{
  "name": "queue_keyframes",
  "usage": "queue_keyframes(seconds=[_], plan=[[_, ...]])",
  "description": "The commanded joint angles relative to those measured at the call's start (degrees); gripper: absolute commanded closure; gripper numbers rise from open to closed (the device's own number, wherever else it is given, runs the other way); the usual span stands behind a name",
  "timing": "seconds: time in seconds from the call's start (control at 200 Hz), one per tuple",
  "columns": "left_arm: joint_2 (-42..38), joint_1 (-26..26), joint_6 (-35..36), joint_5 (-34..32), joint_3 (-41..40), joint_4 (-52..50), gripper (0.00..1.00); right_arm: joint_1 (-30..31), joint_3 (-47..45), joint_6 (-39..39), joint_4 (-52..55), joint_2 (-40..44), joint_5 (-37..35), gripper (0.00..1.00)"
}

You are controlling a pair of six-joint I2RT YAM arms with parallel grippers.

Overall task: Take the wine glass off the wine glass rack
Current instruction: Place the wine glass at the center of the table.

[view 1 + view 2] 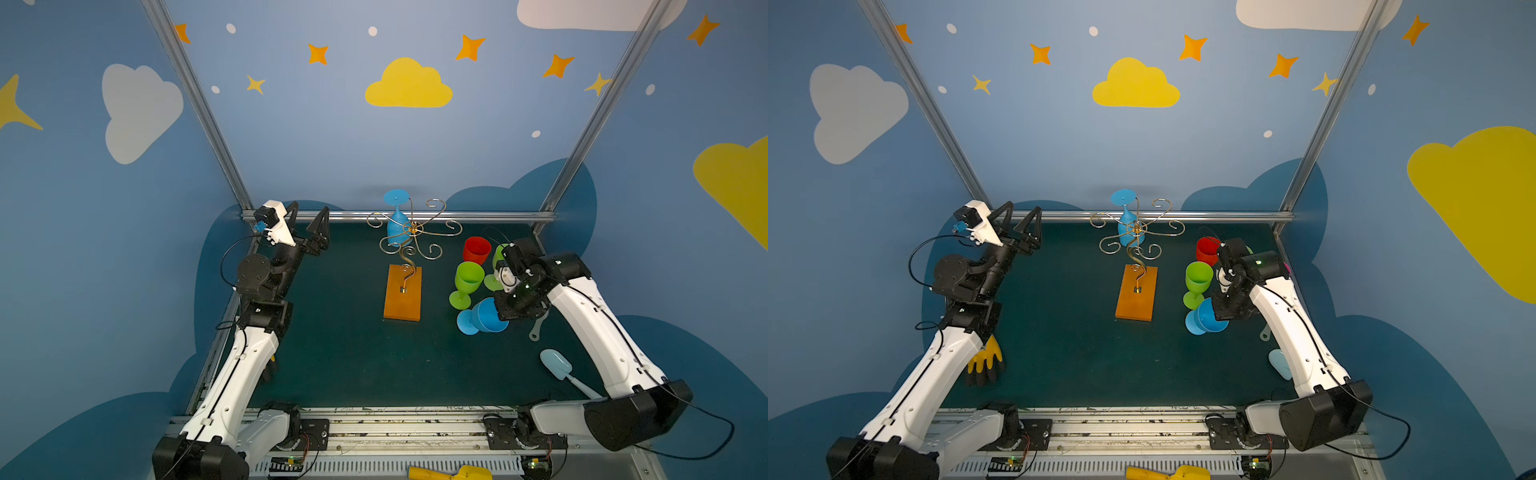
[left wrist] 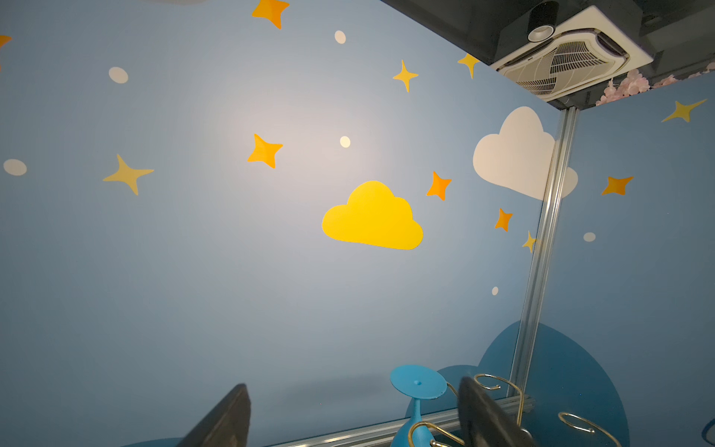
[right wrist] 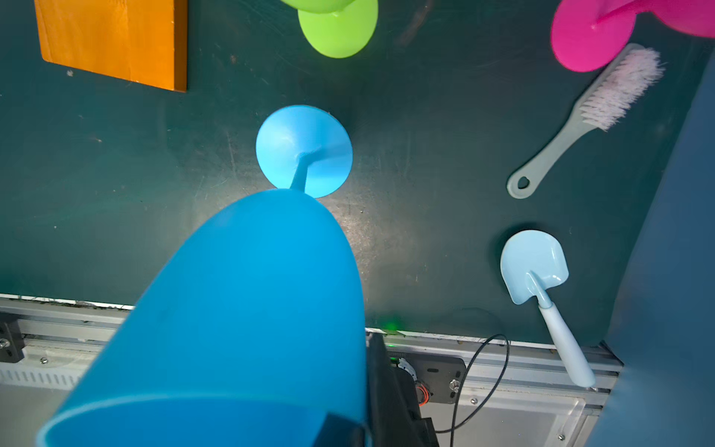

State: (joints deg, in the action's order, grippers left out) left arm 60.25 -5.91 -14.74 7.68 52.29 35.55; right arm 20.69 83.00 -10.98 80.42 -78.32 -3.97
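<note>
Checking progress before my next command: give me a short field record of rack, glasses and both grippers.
rack: mid-table, one arm occupied
hanging glass: blue, upside down, on a rear arm
left gripper: open, empty, raised left of rack
right gripper: shut on second blue glass rim
second blue glass: tilted, off rack, right of it

No legible text or labels anywhere

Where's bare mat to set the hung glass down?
Bare: mat between left arm and rack base, and from the base to the front rail. Crowded: right of the base: red glass, green glass, blue glass, brush, scoop.
</note>
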Motion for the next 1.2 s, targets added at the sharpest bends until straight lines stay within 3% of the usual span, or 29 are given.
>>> queue_keyframes(seconds=[0.0,0.34,0.841,1.196], plan=[[-1.04,0.26,0.72,-0.37,0.49,-0.39,0.17,1.68,-1.17,-2.76,-1.81,-1.94,-1.85,1.0],[-1.46,0.34,1.25,-0.98,0.72,-1.19,0.17,6.06,6.32,-10.23,3.25,-17.64,-6.43,1.0],[-2.19,0.57,2.65,-1.71,0.95,-2.11,0.17,7.35,7.52,-9.65,-1.78,-20.56,-2.93,1.0],[-2.06,0.8,2.41,-3.5,2.38,-5.78,0.17,6.72,9.28,-8.83,-2.42,-15.57,-0.73,0.69]])
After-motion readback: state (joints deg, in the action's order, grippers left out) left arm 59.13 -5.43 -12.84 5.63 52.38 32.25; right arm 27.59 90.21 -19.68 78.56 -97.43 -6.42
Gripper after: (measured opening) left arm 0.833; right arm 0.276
